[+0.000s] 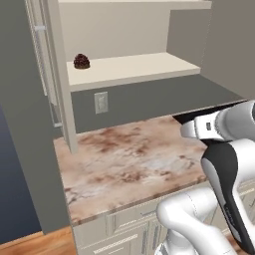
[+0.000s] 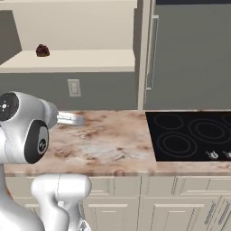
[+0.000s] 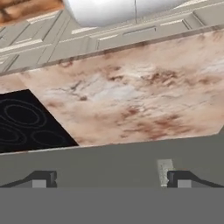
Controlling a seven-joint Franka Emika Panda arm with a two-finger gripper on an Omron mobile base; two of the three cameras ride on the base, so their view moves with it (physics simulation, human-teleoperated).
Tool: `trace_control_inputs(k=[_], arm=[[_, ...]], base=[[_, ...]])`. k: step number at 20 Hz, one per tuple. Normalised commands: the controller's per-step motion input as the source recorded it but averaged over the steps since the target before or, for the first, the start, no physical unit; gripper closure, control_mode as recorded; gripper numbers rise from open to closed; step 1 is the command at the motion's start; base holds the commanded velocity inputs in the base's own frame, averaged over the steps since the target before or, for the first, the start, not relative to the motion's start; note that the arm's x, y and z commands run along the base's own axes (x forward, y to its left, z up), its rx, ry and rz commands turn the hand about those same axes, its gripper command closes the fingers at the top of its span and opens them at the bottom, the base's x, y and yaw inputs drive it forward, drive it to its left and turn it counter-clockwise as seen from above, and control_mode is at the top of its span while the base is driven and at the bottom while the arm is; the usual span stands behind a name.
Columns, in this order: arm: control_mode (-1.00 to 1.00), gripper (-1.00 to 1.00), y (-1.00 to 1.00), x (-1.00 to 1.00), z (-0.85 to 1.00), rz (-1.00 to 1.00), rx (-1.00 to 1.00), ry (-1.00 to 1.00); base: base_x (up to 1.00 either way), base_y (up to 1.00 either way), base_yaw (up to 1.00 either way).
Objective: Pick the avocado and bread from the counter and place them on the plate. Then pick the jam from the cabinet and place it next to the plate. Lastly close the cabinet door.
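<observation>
The claw (image 3: pixel 109 178) stands wide open with nothing between its jaws; in the hand view its two dark fingertips (image 3: pixel 41 178) rise far apart at the bottom, looking down over the grey wall, a pale wall outlet (image 3: pixel 165 168) and the marbled desk (image 3: pixel 131 100). Beyond the desk in that view lie the cream drawer fronts (image 3: pixel 109 37), and at the left a black cooktop (image 3: pixel 22 122) is set flush into the stone. From the base cameras the white arm (image 1: pixel 226 164) reaches up over the desk, its hand end sticking out from the arm, though how high the claw hangs is hard to judge. The desk surface that shows is beige stone with reddish-brown marbling, bordered on the right by the cooktop with its ring marks and small knobs (image 2: pixel 212 155). Above the desk the cabinet (image 1: pixel 134 67) stands open, its cream shelf bare apart from one small dark lump at the shelf's left end, near the back; it looks like the jam (image 1: pixel 81 61), though it is too small and dark to make out a jar or a lid with certainty. The cabinet door (image 1: pixel 45 55) is swung out to the left, seen edge-on, with its grey bar handle just visible. Another door with a vertical grey handle (image 2: pixel 153 52) stands at the cabinet's right side, next to a grey panel above the cooktop.
</observation>
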Motion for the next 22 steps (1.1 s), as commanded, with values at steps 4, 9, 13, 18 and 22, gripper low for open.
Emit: trace_control_inputs(k=[4, 9, 13, 18, 22], arm=[[-1.00, -1.00, 0.08, -0.13, -0.02, 0.14, -0.16, -0.37], [-1.00, -1.00, 0.35, -0.12, -0.18, 0.07, -0.23, -0.16], [-1.00, -1.00, 0.41, -0.29, -0.18, 0.04, -0.25, -0.12], [-1.00, -1.00, 0.20, -0.55, -0.19, 0.04, -0.17, -0.14], [-1.00, -1.00, 0.08, -0.42, -0.18, 0.04, -0.12, -0.08]], base=[[0.00, 0.00, 0.00], [0.00, 0.00, 0.00], [0.00, 0.00, 0.00], [0.00, 0.00, 0.00], [0.00, 0.00, 0.00]])
